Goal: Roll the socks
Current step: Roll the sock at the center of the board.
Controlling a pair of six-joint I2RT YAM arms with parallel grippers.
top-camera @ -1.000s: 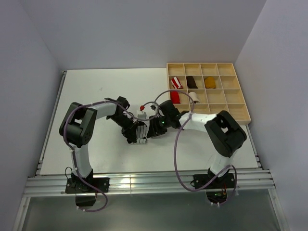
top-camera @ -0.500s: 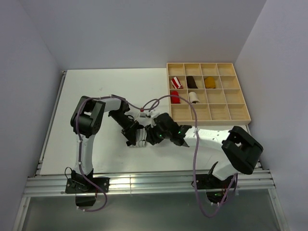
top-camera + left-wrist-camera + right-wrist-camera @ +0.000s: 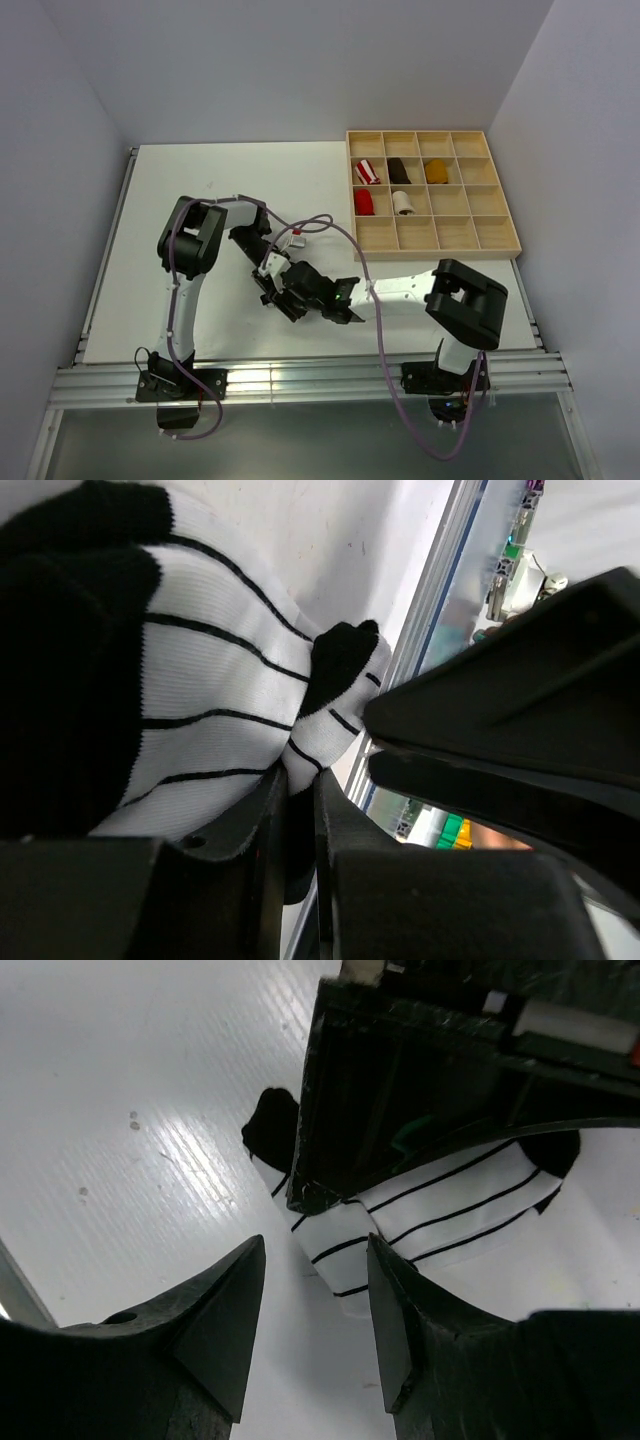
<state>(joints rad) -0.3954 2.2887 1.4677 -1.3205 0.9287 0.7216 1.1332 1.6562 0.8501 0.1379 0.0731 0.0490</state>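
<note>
The white sock with thin black stripes lies on the white table, its black toe towards the front. My left gripper is shut on a fold of it, also seen in the right wrist view. My right gripper is open and empty, low over the table just short of the sock's edge, facing the left gripper's body. In the top view both grippers meet at the table's front centre, left and right, hiding most of the sock. A small cream bundle lies in a tray cell.
A wooden compartment tray stands at the back right. It holds a red bundle, a red-and-white striped one, a dark brown one and a mustard one. The table's front edge and metal rail run just below the grippers.
My right arm has swung away from the tray towards the front left and brought its gripper to the near side of the sock. My left gripper has stayed on the sock.
</note>
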